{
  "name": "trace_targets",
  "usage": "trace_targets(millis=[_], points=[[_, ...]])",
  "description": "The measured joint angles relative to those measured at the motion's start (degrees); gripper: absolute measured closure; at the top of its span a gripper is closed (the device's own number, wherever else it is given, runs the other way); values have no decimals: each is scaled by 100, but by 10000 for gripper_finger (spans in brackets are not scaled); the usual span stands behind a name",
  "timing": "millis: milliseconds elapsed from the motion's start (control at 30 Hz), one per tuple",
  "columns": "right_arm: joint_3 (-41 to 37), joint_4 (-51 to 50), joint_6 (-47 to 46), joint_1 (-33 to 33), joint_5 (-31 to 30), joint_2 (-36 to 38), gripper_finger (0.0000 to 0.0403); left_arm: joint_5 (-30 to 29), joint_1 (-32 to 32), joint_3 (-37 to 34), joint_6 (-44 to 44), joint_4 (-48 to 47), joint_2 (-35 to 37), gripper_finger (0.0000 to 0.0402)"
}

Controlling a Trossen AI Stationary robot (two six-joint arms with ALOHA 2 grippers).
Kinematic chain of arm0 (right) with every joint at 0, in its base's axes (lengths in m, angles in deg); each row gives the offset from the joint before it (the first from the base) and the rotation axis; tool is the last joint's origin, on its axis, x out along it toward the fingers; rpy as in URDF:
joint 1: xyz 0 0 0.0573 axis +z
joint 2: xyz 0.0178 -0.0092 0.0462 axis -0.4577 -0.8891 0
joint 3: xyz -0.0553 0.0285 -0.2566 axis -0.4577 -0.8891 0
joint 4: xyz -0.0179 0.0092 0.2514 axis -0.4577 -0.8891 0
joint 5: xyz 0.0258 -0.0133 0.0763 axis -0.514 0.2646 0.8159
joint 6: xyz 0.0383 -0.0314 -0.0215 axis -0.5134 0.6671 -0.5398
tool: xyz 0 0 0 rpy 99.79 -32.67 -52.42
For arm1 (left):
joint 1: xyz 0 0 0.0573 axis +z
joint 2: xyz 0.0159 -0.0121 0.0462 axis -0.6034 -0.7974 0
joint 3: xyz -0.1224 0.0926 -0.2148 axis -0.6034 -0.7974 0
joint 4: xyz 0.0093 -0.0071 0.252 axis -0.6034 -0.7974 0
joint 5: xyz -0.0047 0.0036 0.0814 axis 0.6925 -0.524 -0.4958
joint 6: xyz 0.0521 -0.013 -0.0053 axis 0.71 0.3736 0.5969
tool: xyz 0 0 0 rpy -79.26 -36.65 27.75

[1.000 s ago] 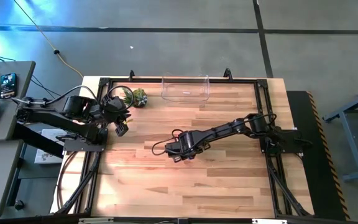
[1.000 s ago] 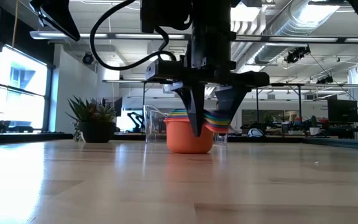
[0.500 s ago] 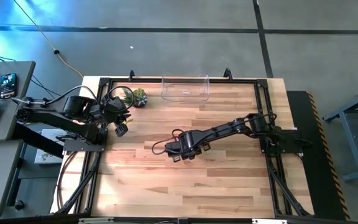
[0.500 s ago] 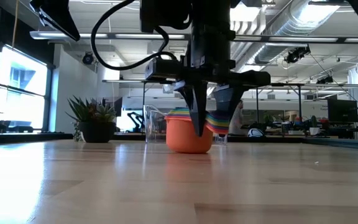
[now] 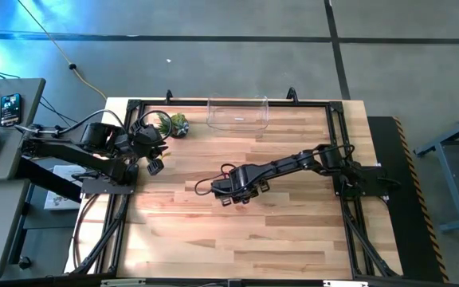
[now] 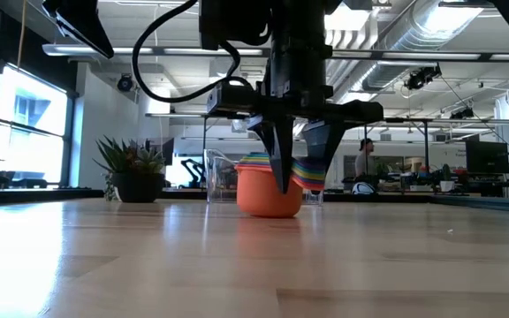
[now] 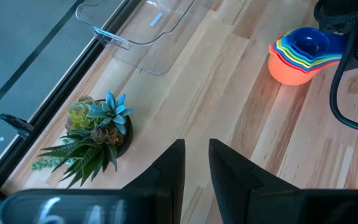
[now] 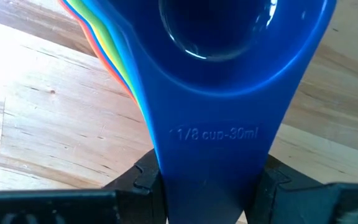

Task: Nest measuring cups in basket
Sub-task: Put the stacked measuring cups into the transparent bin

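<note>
Wooden table, stacked cups clamped by the handles at mid-table, bin not yet reached.

At the left edge the left gripper [image 5: 154, 163] waits, fingers a narrow gap apart and holding nothing, near the small plant [image 5: 179, 123]. Toward the centre, the measuring cups [image 7: 300, 53] sit nested in one stack on the table [image 5: 293, 239], orange outermost and blue on top. The right gripper [image 5: 237, 196] is closed on their fanned handles; the blue handle fills its wrist view between the fingers [image 8: 145, 177]. The basket [image 5: 237, 114] stands empty at the far edge, well apart. To do this well, I judge: keep the squeeze firm, lift the stack level so none slips, clear the basket wall, then lower inside before letting go.
</note>
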Motion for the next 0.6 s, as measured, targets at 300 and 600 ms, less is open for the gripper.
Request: trace_targets(millis=[300,600], points=[[0,-7,154,0,-31,0,277,0,0,0,311,0,0,339],[21,-19,284,4,-298,0,277,-1,0,0,500,0,0,339]])
